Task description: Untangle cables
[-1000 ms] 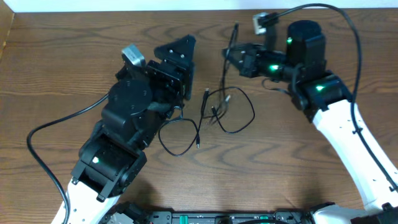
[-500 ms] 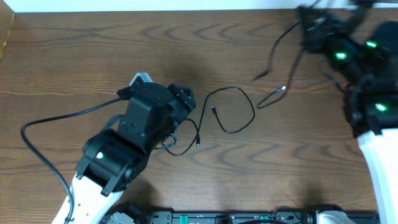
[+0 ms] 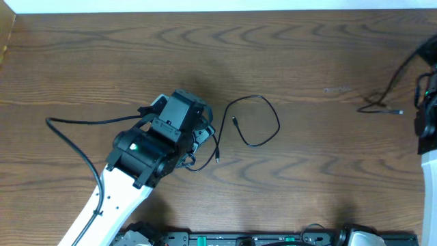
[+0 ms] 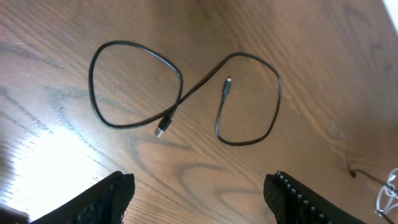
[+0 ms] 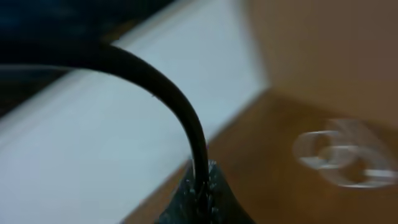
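Note:
One thin black cable (image 3: 263,130) lies loose on the wooden table in a figure-eight, both plug ends free; it fills the left wrist view (image 4: 186,99). My left gripper (image 4: 200,185) is open and empty, high above it. A second thin dark cable (image 3: 379,107) lies apart at the far right and rises toward my right arm (image 3: 429,109). In the blurred right wrist view my right gripper (image 5: 200,190) is shut on this dark cable (image 5: 186,118). A looped white cord shows at the right.
The left arm (image 3: 147,154) covers the table's lower left, with its thick black wire (image 3: 75,123) trailing left. A white wall band runs along the table's far edge (image 3: 205,5).
The right arm swung far to the right, pulling the second cable away from the first, so they now lie apart. The left arm drew back toward the lower left.

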`<state>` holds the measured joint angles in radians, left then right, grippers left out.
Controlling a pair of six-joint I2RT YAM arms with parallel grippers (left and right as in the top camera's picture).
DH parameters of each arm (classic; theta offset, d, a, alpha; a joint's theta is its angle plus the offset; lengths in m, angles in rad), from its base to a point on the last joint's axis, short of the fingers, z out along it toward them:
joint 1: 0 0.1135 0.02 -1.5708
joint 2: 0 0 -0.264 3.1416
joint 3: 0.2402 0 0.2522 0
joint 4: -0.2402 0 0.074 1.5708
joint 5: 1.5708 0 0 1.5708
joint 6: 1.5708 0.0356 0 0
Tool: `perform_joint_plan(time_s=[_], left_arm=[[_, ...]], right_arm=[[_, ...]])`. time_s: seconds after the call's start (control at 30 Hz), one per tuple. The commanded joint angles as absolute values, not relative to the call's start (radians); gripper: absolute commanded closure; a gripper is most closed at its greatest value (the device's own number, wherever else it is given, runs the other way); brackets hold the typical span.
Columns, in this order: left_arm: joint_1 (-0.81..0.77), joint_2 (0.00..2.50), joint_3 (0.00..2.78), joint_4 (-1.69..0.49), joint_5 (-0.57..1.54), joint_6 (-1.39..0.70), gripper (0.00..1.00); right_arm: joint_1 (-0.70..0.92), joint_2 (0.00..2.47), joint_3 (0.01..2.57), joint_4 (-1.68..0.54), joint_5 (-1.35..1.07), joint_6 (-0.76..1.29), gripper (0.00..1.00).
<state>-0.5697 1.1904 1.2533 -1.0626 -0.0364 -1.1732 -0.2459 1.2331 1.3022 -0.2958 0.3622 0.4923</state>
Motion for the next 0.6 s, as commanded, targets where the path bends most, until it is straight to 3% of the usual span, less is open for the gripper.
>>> perform_joint_plan(time_s=[0.0, 0.57], left_arm=[[-0.567, 1.212, 1.259, -1.074, -0.053, -1.159, 0.28], [-0.567, 1.215, 1.259, -1.111, -0.049, -1.159, 0.28]], right_arm=[[-0.332, 1.255, 1.309, -0.315, 0.651, 0.429, 0.99], [-0.644, 1.510, 1.309, -0.439, 0.847, 0.429, 0.99]])
